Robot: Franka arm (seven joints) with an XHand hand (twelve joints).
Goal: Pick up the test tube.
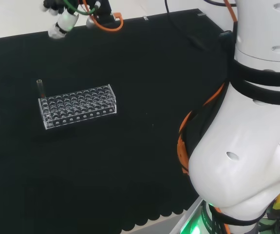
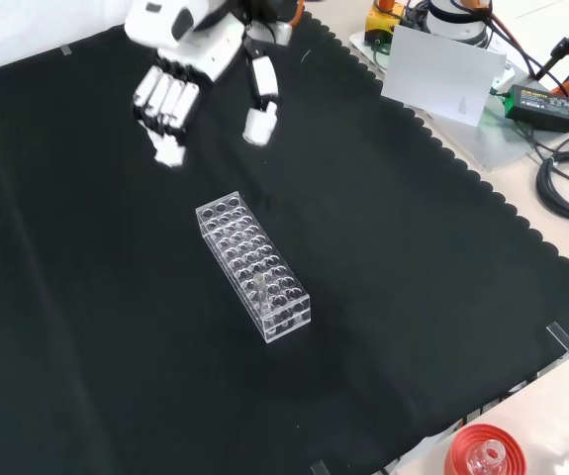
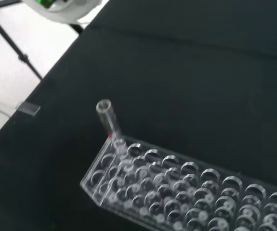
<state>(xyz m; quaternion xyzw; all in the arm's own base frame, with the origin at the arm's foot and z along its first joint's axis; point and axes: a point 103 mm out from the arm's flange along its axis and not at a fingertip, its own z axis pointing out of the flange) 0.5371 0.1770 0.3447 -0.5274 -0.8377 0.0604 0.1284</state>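
Approaching a single test tube standing in a corner hole of a clear rack.

In the head view, from left to right: the test tube [image 1: 40, 88] stands upright at the far-left corner of the clear rack [image 1: 79, 105], its top rising above the holes; the hand [image 1: 62, 23] hovers well apart, beyond the rack, fingers bent and holding nothing; the arm's white links [image 1: 249, 146] stand at the right. To grasp cleanly, the hand would best travel over the rack's left end, descend with fingers either side of the tube's exposed top, pinch there, and lift straight up so the rack is not dragged along.
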